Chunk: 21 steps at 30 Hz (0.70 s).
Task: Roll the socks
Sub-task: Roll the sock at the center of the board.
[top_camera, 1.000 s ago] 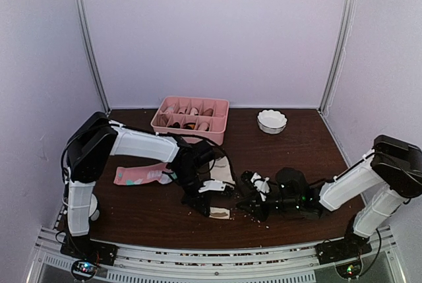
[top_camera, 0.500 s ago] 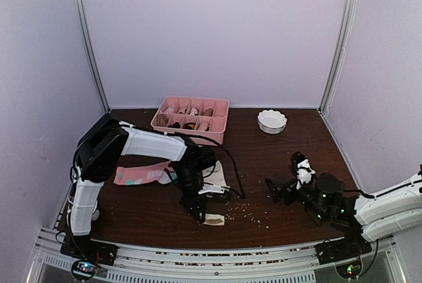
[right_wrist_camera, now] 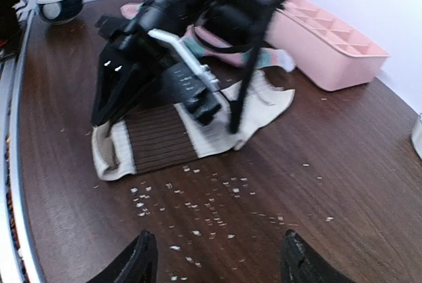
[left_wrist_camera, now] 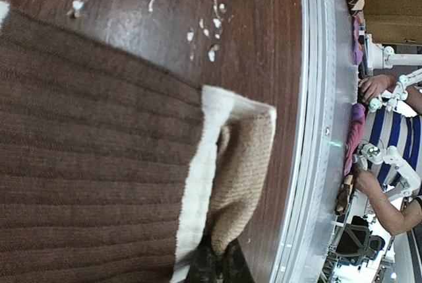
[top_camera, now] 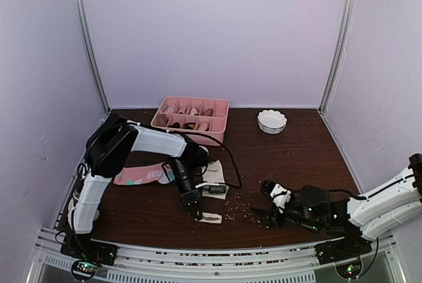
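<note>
while the left gripper (top_camera: pixel 197 210) nips the cream sock (top_camera: pixel 217 171), the right gripper (top_camera: pixel 262 202) hangs open

where the table (top_camera: pixel 297 157) nears its front rail, the cream sock lies flat, one dark brown ribbed end toward the rail and its paler length reaching back toward the tray (top_camera: pixel 222 117). the left gripper comes down steeply onto that near end. its fingers are together, and in its own wrist view the sock's cream hem runs in between the dark tips, with the corner of the hem folded over to show a tan inside. brown ribbing fills the left part of that view.

the pink sock (top_camera: pixel 140 175), with its teal and white patches, lies stretched out to the left, behind the left arm and just beside the cream sock's far end. whether the two touch cannot be told.

the right gripper sits low over the table to the right of the cream sock, apart from it, pointing toward it. its two fingers stand well apart with nothing between them.

pale crumbs (top_camera: pixel 241 212) are scattered on the dark wood between the right gripper and the cream sock. a small white bowl (top_camera: pixel 271 121) stands at the back of the table, right of the tray.
</note>
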{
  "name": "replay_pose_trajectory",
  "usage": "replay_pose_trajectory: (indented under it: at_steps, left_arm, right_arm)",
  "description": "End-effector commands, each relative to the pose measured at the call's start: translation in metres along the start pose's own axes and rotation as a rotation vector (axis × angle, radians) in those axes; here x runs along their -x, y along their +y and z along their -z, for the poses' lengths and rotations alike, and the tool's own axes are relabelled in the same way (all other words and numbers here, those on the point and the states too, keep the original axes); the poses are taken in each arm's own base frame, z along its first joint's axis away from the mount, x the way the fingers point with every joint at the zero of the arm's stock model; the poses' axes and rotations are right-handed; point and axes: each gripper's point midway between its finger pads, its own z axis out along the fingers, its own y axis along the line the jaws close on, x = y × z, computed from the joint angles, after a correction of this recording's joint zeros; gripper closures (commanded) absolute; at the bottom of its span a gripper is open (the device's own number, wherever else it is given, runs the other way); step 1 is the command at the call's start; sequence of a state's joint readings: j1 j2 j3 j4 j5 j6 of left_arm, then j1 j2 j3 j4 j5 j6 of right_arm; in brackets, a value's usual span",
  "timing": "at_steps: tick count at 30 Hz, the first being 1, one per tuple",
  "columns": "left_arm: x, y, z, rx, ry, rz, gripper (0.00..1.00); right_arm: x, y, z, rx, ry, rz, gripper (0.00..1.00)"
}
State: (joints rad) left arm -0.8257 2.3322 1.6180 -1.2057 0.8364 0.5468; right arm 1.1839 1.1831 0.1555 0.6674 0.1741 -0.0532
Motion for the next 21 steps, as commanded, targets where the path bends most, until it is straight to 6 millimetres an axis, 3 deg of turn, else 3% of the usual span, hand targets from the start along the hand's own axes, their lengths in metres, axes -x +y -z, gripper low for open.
replay_pose_trajectory:
  at_steps: [1,10,16,21]
  left_arm:
    - [-0.014,0.038,-0.01,0.102,0.08,0.042,1.0]
    - [-0.021,0.056,-0.008,0.201,0.121,0.075,1.0]
    - [-0.023,0.059,-0.008,0.216,0.129,0.077,1.0]
    - [-0.021,0.057,-0.007,0.211,0.123,0.069,1.0]
  right_arm:
    - [0.012,0.048,-0.017,0.178,0.017,0.166,0.41]
    - [0.019,0.105,-0.073,0.345,0.068,0.285,0.56]
    - [0.005,0.113,-0.094,0.351,0.109,0.313,0.65]
    - [-0.011,0.115,-0.101,0.35,0.136,0.298,0.7]
